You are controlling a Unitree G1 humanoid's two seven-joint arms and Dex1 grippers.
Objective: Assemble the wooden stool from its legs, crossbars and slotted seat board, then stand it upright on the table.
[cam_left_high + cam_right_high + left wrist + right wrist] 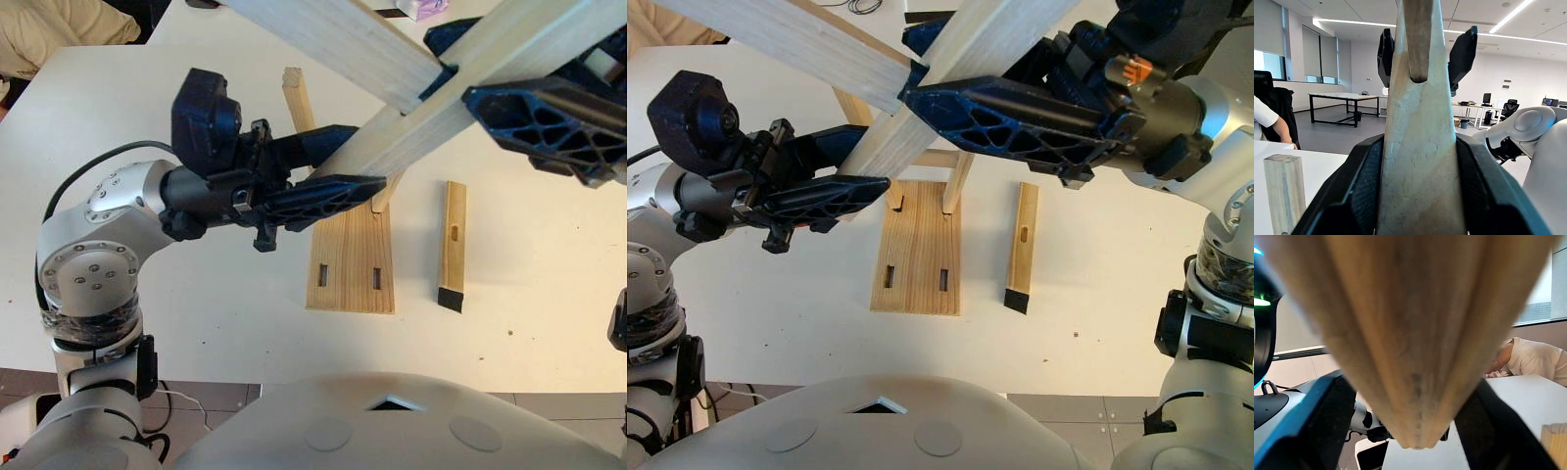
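A long wooden leg (411,122) hangs slanted in the air above the white table (549,294). My left gripper (367,157) is shut on its lower end. My right gripper (911,67) is shut on the same leg higher up, where a second wooden bar (333,39) meets it crosswise. In the left wrist view the leg (1418,161) runs away between my fingers, the second bar meeting it near its far end. The slotted seat board (353,245) lies flat on the table below. Another leg (297,98) and a crossbar (936,157) rise at its far edge.
A loose leg with a black tip (453,235) lies on the table to the right of the seat board. Bare table spreads to the left of the board and toward the near edge. A small pink object (426,8) sits at the far edge.
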